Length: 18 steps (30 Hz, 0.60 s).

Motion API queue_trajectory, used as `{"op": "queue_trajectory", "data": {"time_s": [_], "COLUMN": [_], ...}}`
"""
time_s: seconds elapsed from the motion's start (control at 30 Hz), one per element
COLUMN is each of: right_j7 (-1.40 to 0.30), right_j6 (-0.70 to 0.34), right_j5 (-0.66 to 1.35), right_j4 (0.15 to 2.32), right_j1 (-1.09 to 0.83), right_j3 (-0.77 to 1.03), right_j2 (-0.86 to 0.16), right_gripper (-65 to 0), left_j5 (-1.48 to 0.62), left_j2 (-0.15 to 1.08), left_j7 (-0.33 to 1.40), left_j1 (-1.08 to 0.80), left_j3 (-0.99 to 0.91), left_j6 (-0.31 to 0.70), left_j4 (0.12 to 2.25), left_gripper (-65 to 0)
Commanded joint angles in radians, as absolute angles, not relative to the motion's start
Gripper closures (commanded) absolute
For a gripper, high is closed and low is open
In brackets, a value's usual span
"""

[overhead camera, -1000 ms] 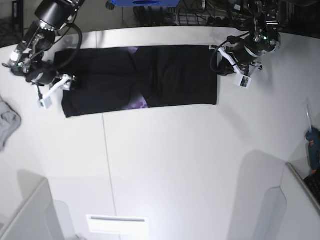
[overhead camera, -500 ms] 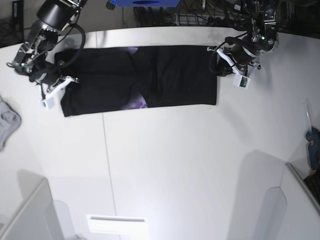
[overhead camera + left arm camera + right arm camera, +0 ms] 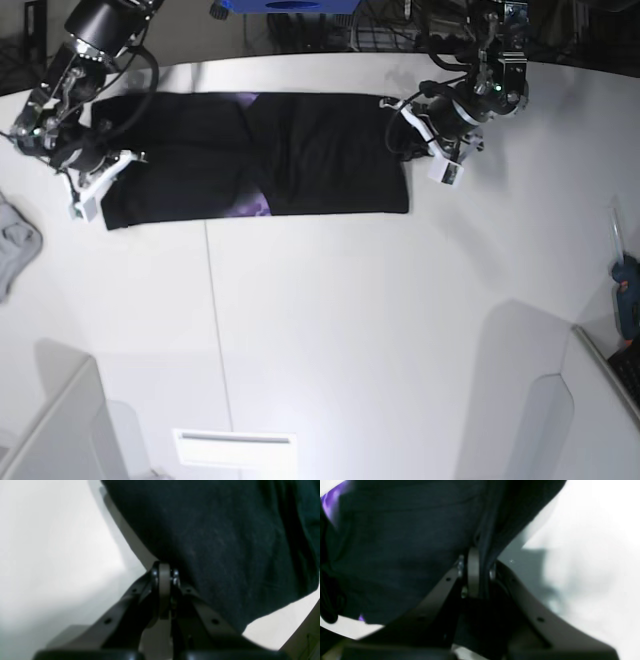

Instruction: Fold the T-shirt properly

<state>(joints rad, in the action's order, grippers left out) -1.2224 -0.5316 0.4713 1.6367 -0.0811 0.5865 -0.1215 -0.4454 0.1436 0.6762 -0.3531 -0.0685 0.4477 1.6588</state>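
The black T-shirt (image 3: 320,150) lies folded into a long strip across the far side of the white table (image 3: 350,330), with bits of purple print (image 3: 255,207) showing at its front edge. My left gripper (image 3: 405,140) is at the strip's right end. In the left wrist view it (image 3: 163,572) is shut on the edge of the black cloth (image 3: 225,530). My right gripper (image 3: 105,165) is at the strip's left end. In the right wrist view it (image 3: 475,555) is shut on a fold of the shirt (image 3: 407,542).
A small light-grey cloth (image 3: 15,245) lies at the table's left edge. A blue tool (image 3: 628,300) sits at the right edge beside a grey bin corner. A white label (image 3: 235,448) is at the near edge. Cables and a blue object (image 3: 290,5) lie behind the table.
Both grippers have moved to the left in the base view, and the whole shirt strip has shifted left with them.
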Motion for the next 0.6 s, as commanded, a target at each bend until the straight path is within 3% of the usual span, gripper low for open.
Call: {"op": "queue_trajectory", "data": {"time_s": [0.0, 0.2, 0.4, 0.57], "right_j7": [-1.207, -1.216, -1.265, -1.282], "right_j6": [-0.516, -0.43, -0.426, -0.426], "right_j5": [0.498, 0.498, 0.498, 0.498], "right_j4": [1.673, 1.801, 1.929, 1.969], "right_j1": [-0.067, -0.077, -0.101, -0.117], "right_j3": [0.562, 0.479, 0.438, 0.432], "right_j2": [-0.139, -0.14, -0.111, -0.07], "right_gripper": [0.0, 0.0, 0.0, 0.0], "left_j5": [-0.43, -0.432, -0.44, -0.44], "left_j2": [0.145, 0.142, 0.143, 0.143], "left_j7": [0.708, 0.708, 0.708, 0.708], "left_j1": [-0.348, -0.314, -0.3, -0.3], "left_j3": [-0.056, 0.015, 0.045, 0.045], "left_j6": [0.447, 0.446, 0.352, 0.351], "left_j4": [1.666, 1.666, 1.673, 1.673], "left_gripper": [0.0, 0.0, 0.0, 0.0]}}
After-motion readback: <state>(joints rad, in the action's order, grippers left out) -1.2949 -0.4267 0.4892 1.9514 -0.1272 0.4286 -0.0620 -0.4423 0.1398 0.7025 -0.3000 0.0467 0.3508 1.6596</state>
